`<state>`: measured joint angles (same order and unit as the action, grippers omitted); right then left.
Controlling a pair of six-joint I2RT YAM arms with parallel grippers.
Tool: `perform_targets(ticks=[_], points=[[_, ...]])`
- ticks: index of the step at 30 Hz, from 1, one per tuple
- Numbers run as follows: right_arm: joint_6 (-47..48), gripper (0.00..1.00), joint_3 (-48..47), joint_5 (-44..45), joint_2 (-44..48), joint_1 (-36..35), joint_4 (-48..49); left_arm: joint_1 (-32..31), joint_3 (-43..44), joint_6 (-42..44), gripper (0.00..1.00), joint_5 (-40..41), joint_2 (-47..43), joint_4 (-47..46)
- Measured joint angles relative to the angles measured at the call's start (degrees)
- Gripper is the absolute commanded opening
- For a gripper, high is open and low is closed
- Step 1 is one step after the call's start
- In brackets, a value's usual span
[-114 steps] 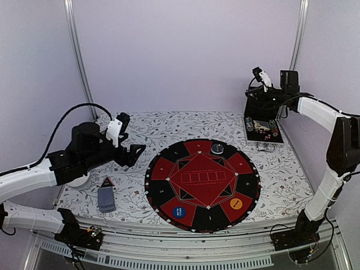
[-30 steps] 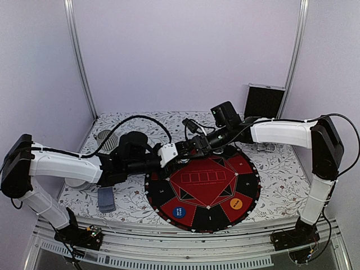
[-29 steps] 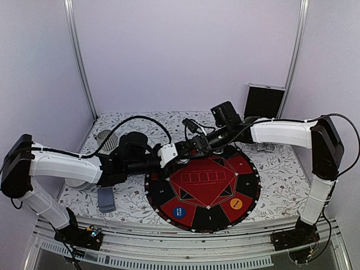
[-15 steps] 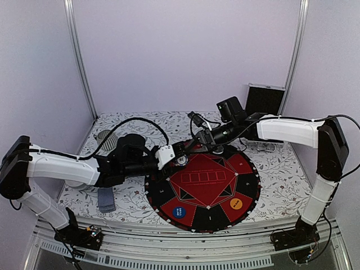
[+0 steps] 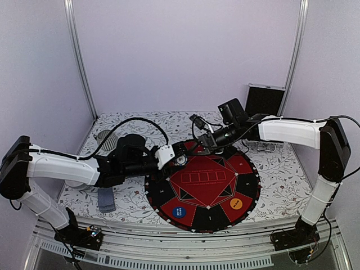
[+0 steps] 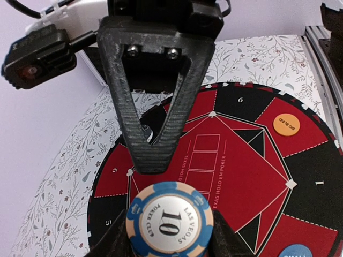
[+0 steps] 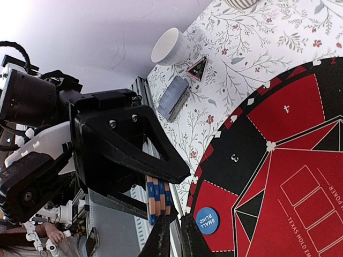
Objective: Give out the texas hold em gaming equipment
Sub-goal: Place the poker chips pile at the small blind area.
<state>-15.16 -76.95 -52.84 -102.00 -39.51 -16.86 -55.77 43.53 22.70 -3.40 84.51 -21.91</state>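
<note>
Backing off from the left gripper (image 5: 179, 160) since a moment ago, the right gripper (image 5: 205, 136) pinches a chip stack (image 7: 158, 199) edge-on — the left, closed on one blue chip (image 6: 169, 223), hangs over the far-left rim of the mat (image 5: 202, 185) — nearer those seats.

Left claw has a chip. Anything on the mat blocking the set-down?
Nothing visible does. The left claw holds the chip over the mat's left edge; the sections nearby lie bare. The orange disc and blue disc sit well clear on the near side.
</note>
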Motion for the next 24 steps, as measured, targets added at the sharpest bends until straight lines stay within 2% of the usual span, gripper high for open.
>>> perform_targets(ticks=[14, 22, 24], points=[[-0.4, 0.06, 0.4, -0.4, -1.0, -1.7, -0.2, 0.0, 0.0, -0.2, 0.0, 0.7, 0.0, 0.7], [-0.7, 0.06, 0.4, 0.3, -2.5, -2.2, -0.3, 0.0, 0.1, -0.3, 0.0, 1.3, 0.3, 1.2], [-0.7, 0.09, 0.4, 0.8, -2.5, -2.2, -0.6, 0.0, 0.1, -0.5, 0.0, 1.3, 0.3, 1.3]])
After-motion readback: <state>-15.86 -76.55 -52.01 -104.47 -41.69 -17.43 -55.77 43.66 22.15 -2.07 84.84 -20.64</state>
